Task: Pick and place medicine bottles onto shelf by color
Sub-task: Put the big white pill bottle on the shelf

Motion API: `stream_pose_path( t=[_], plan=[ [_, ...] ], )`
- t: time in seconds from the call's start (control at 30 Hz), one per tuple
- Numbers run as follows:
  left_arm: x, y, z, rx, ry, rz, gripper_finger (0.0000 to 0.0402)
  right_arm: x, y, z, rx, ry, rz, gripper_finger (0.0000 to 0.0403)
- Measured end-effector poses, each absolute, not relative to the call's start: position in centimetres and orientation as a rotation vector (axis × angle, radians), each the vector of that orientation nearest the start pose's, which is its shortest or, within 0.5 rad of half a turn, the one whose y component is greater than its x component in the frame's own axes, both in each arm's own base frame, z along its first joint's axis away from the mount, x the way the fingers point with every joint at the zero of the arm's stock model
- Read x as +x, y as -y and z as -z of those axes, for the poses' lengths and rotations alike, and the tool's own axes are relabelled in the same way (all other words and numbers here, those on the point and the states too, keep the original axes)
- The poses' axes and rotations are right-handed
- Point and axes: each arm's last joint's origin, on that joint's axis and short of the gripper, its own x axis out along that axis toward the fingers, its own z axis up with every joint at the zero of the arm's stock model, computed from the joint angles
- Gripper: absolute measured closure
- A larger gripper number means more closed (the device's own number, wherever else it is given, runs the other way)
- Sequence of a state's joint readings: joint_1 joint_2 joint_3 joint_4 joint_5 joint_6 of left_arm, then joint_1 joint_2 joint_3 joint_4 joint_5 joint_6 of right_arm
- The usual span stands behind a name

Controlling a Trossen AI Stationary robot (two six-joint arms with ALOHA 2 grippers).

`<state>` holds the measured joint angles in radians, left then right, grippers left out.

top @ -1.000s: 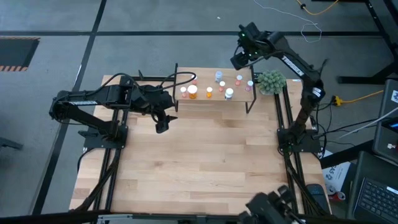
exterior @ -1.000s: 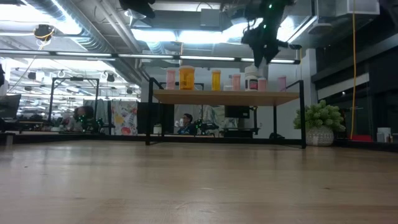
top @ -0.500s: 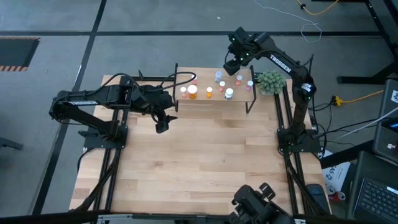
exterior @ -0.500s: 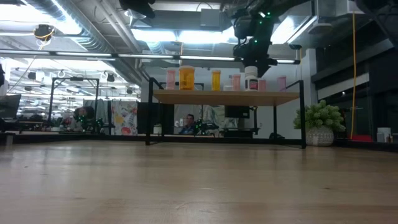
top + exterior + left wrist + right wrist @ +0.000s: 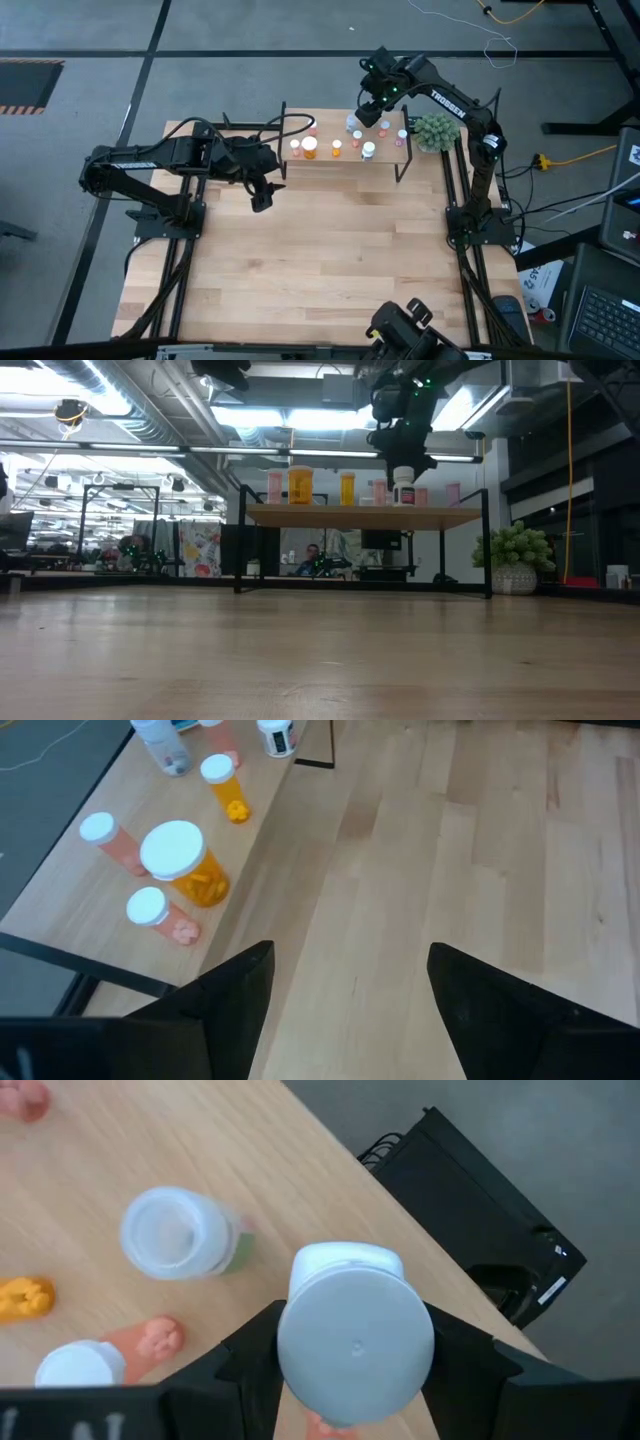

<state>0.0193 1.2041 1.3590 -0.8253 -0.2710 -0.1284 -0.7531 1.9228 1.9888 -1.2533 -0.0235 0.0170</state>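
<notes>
The shelf [image 5: 325, 135] stands at the table's far edge on black legs and carries several medicine bottles with white caps: orange ones [image 5: 195, 870], pink ones [image 5: 160, 915] and a white one with a dark label [image 5: 404, 490]. My right gripper [image 5: 366, 108] hangs over the shelf's far right part, shut on a white bottle [image 5: 355, 1340]. A clear bottle [image 5: 175, 1232] stands on the shelf [image 5: 200, 1140] just beside it. My left gripper [image 5: 262, 200] hovers open over the table near the shelf's left end, with nothing between its fingers [image 5: 235, 1000]. My right gripper pinches the white bottle between its two fingers [image 5: 250, 1355], which lie on opposite sides of its cap end [image 5: 292, 1320]. The fingers come steeply from above. The bottle stands upright, cap up. The cap hides its base, so I cannot tell whether it touches the shelf.
A green bushy plant [image 5: 436, 130] in a pot sits just right of the shelf. Bare wooden tabletop [image 5: 320, 260] stretches from the shelf to the near edge. A dark box [image 5: 480, 1220] lies on the floor beyond the shelf's far edge.
My right gripper has come down and toward the table's left with the white bottle, from beyond the shelf's far right corner to over the shelf. It has tipped to point more steeply down. Most of this happened in the first half second.
</notes>
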Motion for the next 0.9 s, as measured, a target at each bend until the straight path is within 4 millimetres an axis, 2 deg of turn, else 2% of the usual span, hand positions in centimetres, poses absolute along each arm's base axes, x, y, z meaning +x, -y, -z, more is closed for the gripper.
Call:
stream_pose_path(
  t=[0.4, 0.7, 0.9],
  plan=[
    [23.29, -1.22, -38.76, -0.038, -0.648, -0.322, 0.014, 28.33, 26.46, -33.76, 0.498, -1.109, 0.67, 0.0206],
    [23.29, -1.23, -38.75, -0.038, -0.649, -0.322, 0.014, 28.38, 26.37, -33.77, 0.497, -1.111, 0.668, 0.0152],
    [23.29, -1.23, -38.75, -0.038, -0.649, -0.322, 0.014, 28.57, 26.55, -34.09, 0.482, -1.078, 0.672, 0.014]
  ],
)
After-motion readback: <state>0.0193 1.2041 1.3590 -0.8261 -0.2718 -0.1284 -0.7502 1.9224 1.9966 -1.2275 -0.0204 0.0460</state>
